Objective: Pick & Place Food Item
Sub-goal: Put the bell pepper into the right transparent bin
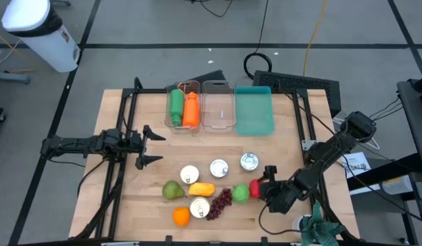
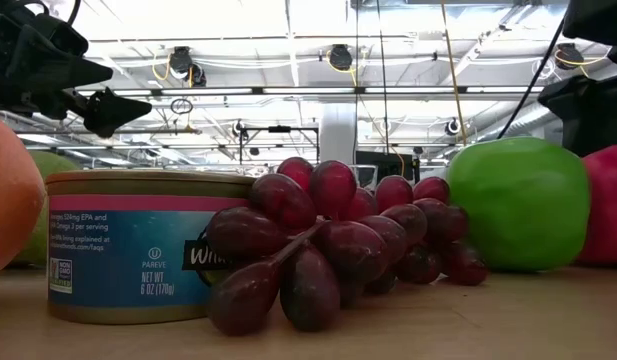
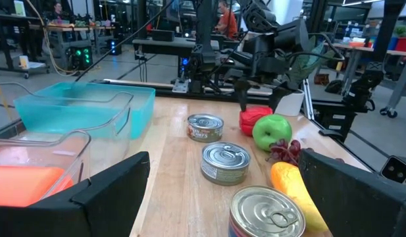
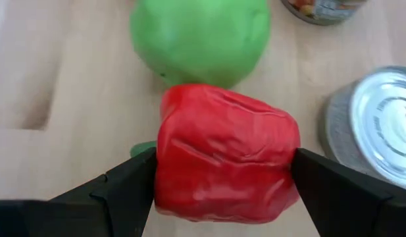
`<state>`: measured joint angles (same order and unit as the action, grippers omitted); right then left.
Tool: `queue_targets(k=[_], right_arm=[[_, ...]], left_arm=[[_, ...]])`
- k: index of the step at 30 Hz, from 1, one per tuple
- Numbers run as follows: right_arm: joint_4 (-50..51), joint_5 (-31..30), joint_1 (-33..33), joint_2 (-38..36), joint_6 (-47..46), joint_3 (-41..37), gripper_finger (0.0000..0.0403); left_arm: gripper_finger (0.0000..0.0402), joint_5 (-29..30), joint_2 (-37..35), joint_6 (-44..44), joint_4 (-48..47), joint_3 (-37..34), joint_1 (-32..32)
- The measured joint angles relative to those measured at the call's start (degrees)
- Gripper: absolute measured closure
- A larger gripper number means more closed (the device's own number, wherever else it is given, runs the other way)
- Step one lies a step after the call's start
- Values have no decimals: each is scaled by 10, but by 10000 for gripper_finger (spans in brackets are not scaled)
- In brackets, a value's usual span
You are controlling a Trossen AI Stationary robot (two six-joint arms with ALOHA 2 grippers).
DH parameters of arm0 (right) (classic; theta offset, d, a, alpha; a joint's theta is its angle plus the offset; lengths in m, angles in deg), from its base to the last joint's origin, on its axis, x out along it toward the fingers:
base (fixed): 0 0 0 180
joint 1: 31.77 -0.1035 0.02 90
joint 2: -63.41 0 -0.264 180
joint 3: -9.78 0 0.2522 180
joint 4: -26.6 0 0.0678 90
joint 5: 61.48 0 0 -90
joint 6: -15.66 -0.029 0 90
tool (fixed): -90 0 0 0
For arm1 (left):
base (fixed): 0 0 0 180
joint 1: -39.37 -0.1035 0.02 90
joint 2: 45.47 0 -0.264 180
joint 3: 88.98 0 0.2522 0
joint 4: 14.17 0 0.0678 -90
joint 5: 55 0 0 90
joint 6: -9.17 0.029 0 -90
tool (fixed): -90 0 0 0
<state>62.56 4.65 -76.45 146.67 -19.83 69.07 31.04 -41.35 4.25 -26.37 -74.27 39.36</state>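
The right gripper (image 4: 222,181) straddles a pepper (image 4: 226,155) on the table (image 1: 128,198); an apple (image 4: 199,39) sits just beyond it, a can (image 4: 377,128) off to one side.

Readable print only on the can (image 2: 138,245) at the near edge of the counter, in the low view, partly covered by the grapes (image 2: 333,240). On the can's blue label, small white lines: "EPA and", "per serving", "explained at", the starts of these lines cut off by the can's curve. Lower down, a circled "U" with "PAREVE" beneath it, then "NET WT" and "6 OZ (170g)". On a dark band beside the grapes, white letters "Wi", the remainder hidden. At the label's left end, a small square badge, too small to read. Can lids (image 3: 226,161) in the left wrist view: no legible text.
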Motion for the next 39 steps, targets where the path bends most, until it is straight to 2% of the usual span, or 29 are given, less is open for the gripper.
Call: queue_targets(k=[6,13,21,28,36,39], right_arm=[[-50,7,0,-1,1,-23,78],[-50,8,0,-1,-14,-31,79],[-48,11,0,0,-14,-31,109],[-52,12,0,0,-15,-32,112],[-49,39,-1,-44,-14,-35,114],[-53,31,-1,-68,-14,-35,114]], left_arm=[[2,0,0,0,0,0,0],[2,0,0,0,0,0,0],[2,0,0,0,0,0,0],[2,0,0,0,0,0,0],[2,0,0,0,0,0,0],[2,0,0,0,0,0,0]])
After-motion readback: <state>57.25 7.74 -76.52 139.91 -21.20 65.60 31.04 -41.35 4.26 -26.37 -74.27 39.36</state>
